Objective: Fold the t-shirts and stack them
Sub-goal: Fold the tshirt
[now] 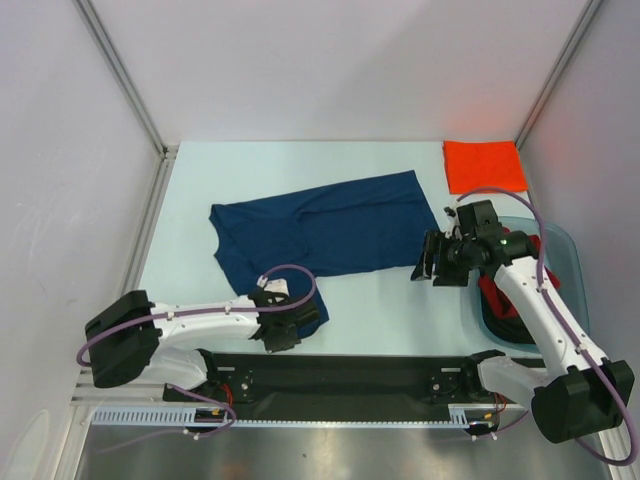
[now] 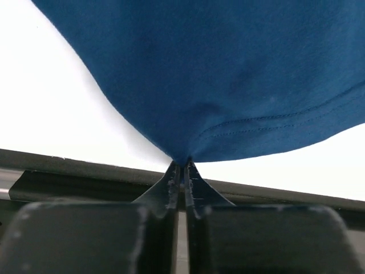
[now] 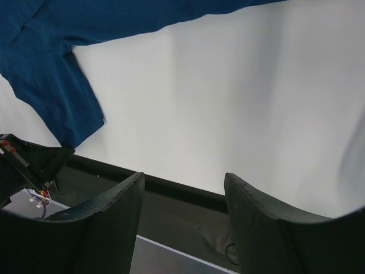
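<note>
A navy blue t-shirt (image 1: 320,235) lies spread across the middle of the table. My left gripper (image 1: 283,322) is shut on its near corner, close to the table's front edge; the left wrist view shows the cloth (image 2: 228,74) pinched between the closed fingertips (image 2: 183,168). My right gripper (image 1: 428,262) is open and empty, hovering just right of the shirt's right edge; its wrist view shows the shirt (image 3: 51,74) at upper left. A folded bright orange t-shirt (image 1: 483,165) lies at the back right. Red and dark shirts (image 1: 500,300) sit in the tub.
A clear bluish plastic tub (image 1: 565,250) stands at the right, partly under my right arm. A black rail (image 1: 340,375) runs along the table's near edge. White walls with metal posts enclose the table at the left, back and right.
</note>
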`<act>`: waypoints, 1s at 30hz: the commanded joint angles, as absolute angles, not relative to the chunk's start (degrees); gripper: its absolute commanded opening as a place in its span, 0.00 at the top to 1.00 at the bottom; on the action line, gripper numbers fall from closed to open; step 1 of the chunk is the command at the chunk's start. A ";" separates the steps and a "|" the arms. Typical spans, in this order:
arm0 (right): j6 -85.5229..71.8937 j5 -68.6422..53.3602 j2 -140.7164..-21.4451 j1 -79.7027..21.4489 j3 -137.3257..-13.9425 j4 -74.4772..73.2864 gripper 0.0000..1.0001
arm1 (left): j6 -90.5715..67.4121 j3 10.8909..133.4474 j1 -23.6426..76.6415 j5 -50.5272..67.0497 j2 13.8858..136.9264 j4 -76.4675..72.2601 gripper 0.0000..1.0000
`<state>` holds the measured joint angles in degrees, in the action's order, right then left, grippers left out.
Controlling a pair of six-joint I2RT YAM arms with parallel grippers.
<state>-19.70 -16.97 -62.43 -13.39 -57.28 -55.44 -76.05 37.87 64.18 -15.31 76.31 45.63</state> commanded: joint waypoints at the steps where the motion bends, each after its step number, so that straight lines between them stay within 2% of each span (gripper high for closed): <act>1: -20.57 -16.88 -63.71 -13.01 -56.95 -54.67 0.36 | -73.75 39.89 63.46 -18.71 75.41 47.10 1.00; 5: -24.33 -17.75 -68.81 -7.57 -56.43 -52.22 0.35 | -69.53 44.64 63.46 -20.30 73.74 53.42 1.00; 11: -26.98 -14.78 -78.30 1.47 -55.81 -44.75 0.34 | -59.78 49.22 63.46 -19.17 71.72 53.00 1.00; 18: -29.44 -7.13 -86.83 2.55 -59.67 -39.47 0.38 | -53.79 49.84 63.20 -21.43 65.31 56.68 1.00; 23: -30.85 -7.48 -91.13 1.85 -60.99 -36.82 0.40 | -52.83 49.39 60.39 -24.34 58.38 62.92 1.00; 30: -33.83 -5.19 -93.34 1.05 -59.86 -34.45 0.41 | -47.48 50.18 59.06 -22.77 53.88 61.71 1.00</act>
